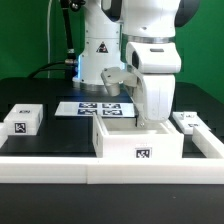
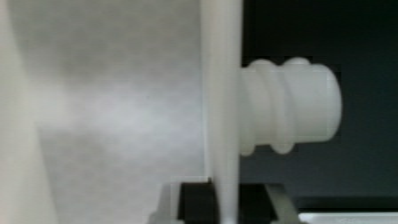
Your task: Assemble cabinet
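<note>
The cabinet [image 1: 139, 140] is a big white open box with a square tag on its front, standing at the front centre of the table. My gripper [image 1: 150, 117] reaches down into it, and the box hides the fingertips. In the wrist view the gripper [image 2: 224, 198] has a dark pad on each side of a thin white upright wall [image 2: 222, 90] and is shut on it. A white threaded knob [image 2: 294, 105] sticks out from one side of that wall. A broad white face [image 2: 98, 110] fills the other side.
A small white tagged block [image 1: 22, 120] lies at the exterior view's left and another [image 1: 188, 122] at its right. The marker board [image 1: 92, 108] lies flat behind the cabinet. A low white rail [image 1: 60, 160] runs along the front edge.
</note>
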Controlling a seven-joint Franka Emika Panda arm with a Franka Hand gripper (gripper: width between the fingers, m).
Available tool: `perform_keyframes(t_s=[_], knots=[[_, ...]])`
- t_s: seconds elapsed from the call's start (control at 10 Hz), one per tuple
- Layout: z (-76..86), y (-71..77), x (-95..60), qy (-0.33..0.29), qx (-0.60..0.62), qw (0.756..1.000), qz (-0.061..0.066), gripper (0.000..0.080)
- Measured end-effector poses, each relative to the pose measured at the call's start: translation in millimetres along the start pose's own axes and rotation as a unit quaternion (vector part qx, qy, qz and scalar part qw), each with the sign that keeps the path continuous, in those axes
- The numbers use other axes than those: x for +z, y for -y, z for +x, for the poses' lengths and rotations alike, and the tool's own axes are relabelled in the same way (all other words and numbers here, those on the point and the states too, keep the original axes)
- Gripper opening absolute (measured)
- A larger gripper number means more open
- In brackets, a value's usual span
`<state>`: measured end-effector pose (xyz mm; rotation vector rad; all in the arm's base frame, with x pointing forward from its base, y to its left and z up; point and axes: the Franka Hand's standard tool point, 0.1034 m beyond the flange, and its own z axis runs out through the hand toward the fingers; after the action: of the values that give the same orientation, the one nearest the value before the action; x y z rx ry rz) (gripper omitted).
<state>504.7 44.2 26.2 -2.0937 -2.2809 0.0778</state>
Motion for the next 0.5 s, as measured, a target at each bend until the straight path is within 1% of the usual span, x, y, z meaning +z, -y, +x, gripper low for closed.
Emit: perform_keyframes(t_s=[0.2, 0.3, 0.5], knots=[[1.2, -0.3, 0.1, 0.000, 0.002, 1.000, 0.000, 0.0043], [10.3, -2.1, 0.1, -0.002, 0.005, 1.000, -0.001, 0.0043], [33.4, -10.3, -0.7, -0.006, 0.004, 1.000, -0.005, 0.0043]])
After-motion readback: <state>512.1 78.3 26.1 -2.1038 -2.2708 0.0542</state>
